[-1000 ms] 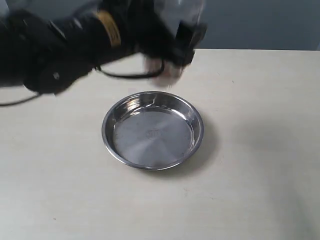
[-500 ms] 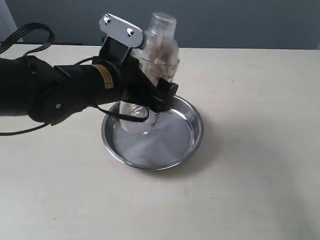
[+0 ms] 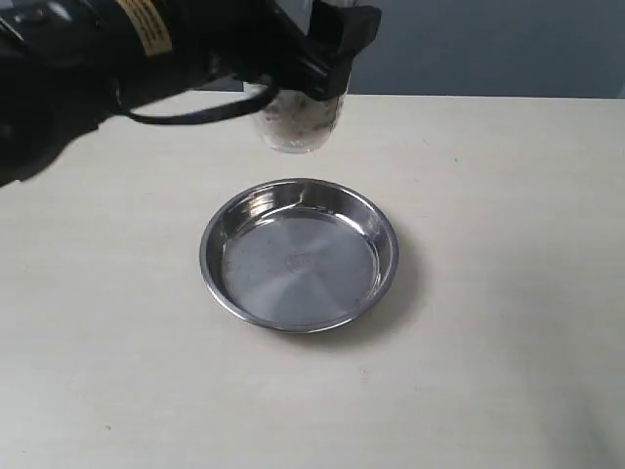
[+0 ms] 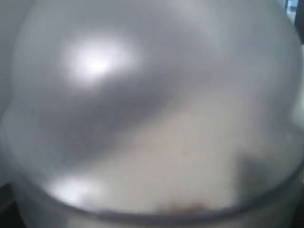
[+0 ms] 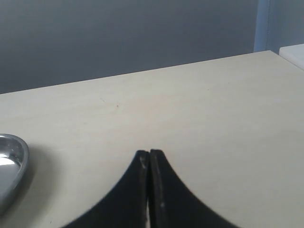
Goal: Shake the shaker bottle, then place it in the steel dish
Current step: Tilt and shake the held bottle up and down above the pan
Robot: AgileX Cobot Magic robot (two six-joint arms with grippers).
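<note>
The left gripper (image 3: 311, 61) is clamped around the shaker bottle (image 3: 296, 122) with its jaws spread wide on the body, holding it in the air well clear of the worktop (image 3: 488, 195). Only the bottle's lower end hangs below the fingers, with pinkish and brown grains gathered in it. Close against that gripper's camera the frosted wall of the bottle (image 4: 152, 114) fills the whole left wrist view as a blur. The steel dish (image 3: 293, 293) lies below the left gripper and apart from the bottle, with nothing in it. Whether the bottle hangs straight over the far rim or beyond it cannot be told. The right gripper (image 5: 149, 161) rests low over the worktop with its fingers pressed together on nothing, the dish rim (image 5: 12, 164) off to one side of it. The bottle looks light, thin-walled and smooth, so it may flex or slip under a hard squeeze, and the loose grains will likely throw its weight about. A hold round the straight body below the dome seems soundest, and the slick dish floor probably wants the base set down flat.
</note>
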